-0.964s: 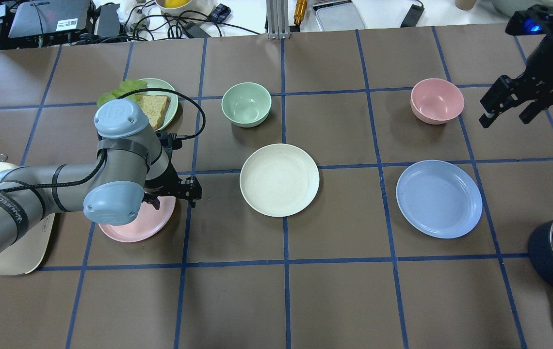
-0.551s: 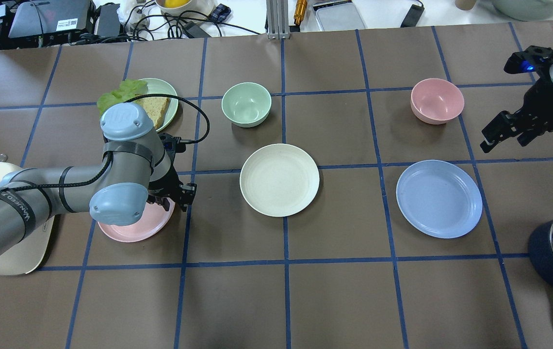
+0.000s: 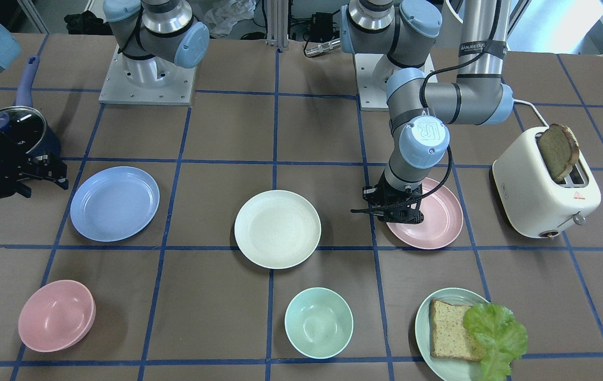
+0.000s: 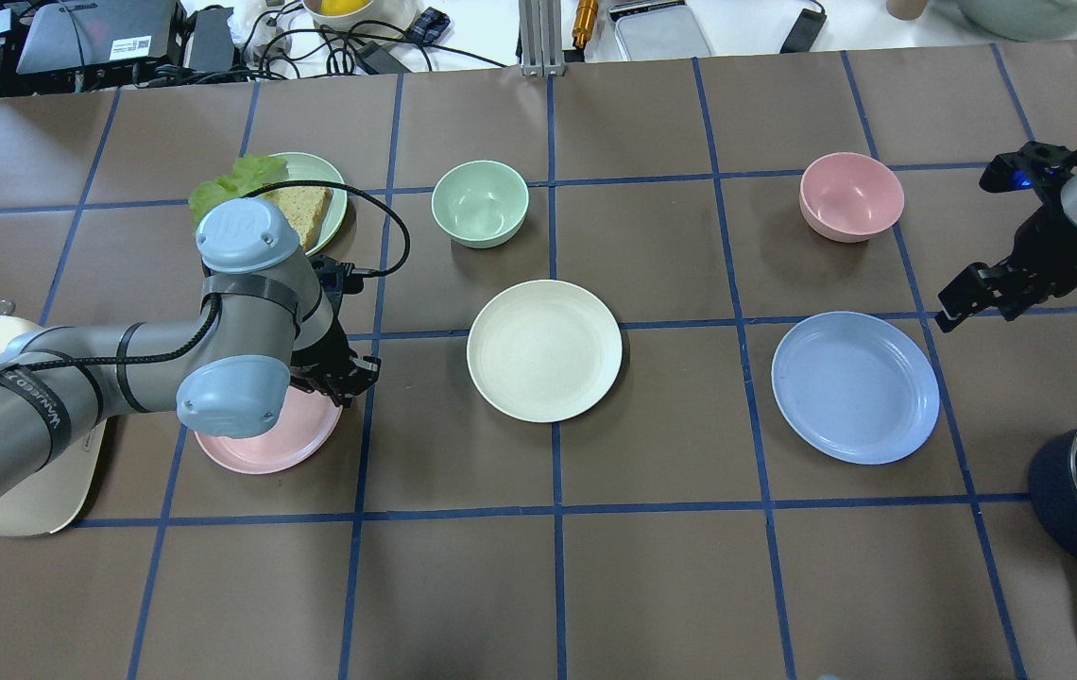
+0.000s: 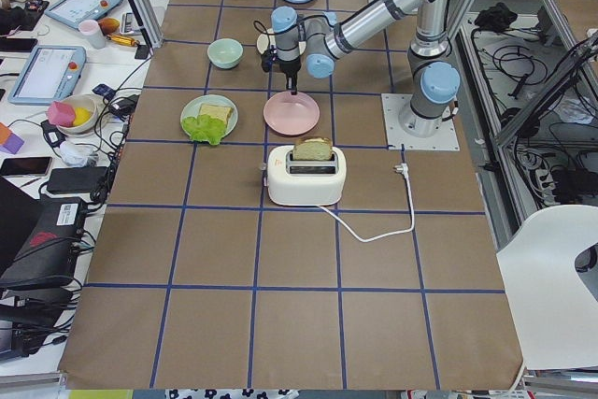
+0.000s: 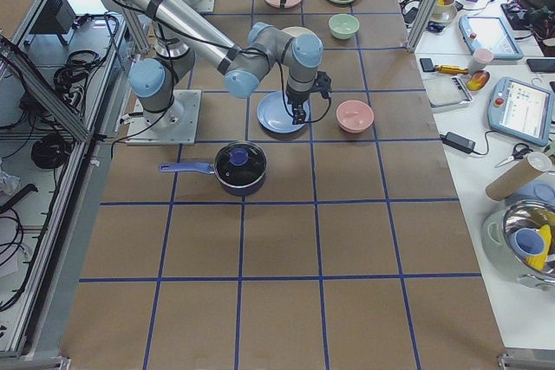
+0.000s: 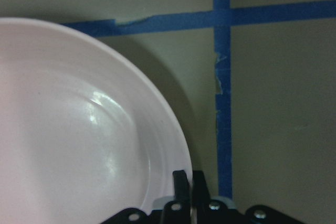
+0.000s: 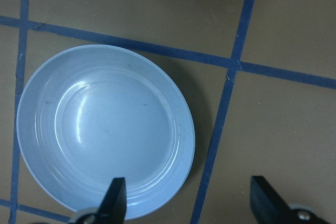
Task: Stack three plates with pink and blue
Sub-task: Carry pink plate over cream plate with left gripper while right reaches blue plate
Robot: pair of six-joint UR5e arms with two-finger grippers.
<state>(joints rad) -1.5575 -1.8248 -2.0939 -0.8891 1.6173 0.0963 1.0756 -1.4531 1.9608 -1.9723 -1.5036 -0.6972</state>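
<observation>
Three plates are sitting apart in a row: cream plate [image 4: 544,349] in the middle, pink plate [image 4: 260,449] on the robot's left, blue plate [image 4: 855,387] on its right. Two bowls are sitting beyond them, pink bowl [image 4: 851,195] and green bowl [image 4: 480,203]. The left gripper [image 7: 189,174] has lowered and is pinching the pink plate's rim, jaws narrow. The right gripper [image 8: 187,179], spread wide, has dropped toward the blue plate's outer edge. Bare table is lying between the plates.

Left gripper [image 7: 189,176] points down, pinched nearly closed — right gripper [image 8: 188,184] hovers, jaws wide.
</observation>
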